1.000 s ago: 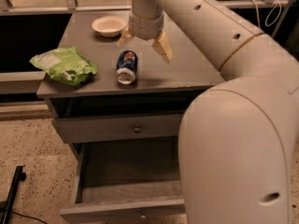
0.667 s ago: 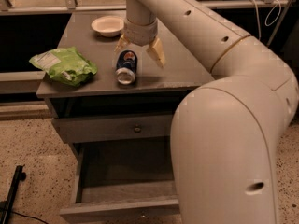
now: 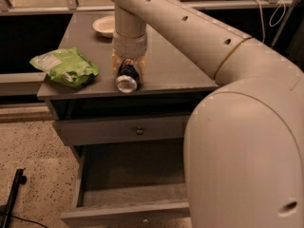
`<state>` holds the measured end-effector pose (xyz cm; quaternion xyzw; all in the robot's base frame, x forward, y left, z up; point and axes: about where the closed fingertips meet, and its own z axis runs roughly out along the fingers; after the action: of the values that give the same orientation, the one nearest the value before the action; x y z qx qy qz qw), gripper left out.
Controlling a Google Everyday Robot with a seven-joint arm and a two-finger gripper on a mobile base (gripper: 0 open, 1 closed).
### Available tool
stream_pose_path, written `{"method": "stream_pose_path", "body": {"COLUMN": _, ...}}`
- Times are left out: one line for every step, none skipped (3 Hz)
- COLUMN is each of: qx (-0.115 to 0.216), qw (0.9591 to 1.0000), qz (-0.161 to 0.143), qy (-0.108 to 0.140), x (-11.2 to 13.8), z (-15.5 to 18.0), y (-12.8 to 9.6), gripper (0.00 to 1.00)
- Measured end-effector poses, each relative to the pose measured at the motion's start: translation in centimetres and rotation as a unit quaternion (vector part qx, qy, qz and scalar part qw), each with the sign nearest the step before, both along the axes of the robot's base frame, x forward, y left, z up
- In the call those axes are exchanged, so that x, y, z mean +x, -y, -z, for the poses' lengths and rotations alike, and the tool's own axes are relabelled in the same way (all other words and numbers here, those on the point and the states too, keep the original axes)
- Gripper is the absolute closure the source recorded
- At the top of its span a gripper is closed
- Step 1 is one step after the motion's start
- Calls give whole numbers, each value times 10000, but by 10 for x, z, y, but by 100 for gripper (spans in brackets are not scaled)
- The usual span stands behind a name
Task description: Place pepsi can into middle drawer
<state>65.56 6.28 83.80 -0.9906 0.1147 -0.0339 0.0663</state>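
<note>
My tool (image 3: 128, 66) sits right over the pepsi can (image 3: 126, 83). The can lies on its side near the front edge of the bench (image 3: 175, 72), with its shiny end facing me. I cannot tell if the tool is squeezing the can or just sitting around it. I think the can is light and hard, but its thin wall can dent. Its round side looks smooth and slippery, and it could roll. The best place to hold it is across the middle of its round body, with a soft, even squeeze. The middle drawer (image 3: 124, 215) is pulled out down below. A green bag (image 3: 66, 66) lies well apart from the can.
</note>
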Motion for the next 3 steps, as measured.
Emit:
{"method": "stream_pose_path", "body": {"qx": -9, "qw": 9999, "qz": -98, "qy": -64, "x": -16, "z": 6, "y": -3, "gripper": 78}}
{"method": "stream_pose_path", "body": {"qx": 631, "qw": 9980, "qz": -60, "qy": -49, "x": -31, "z": -28, "y": 7, "gripper": 99}}
{"method": "stream_pose_path", "body": {"qx": 1302, "qw": 9877, "qz": 819, "qy": 264, "x": -48, "z": -70, "y": 57, "gripper": 100}}
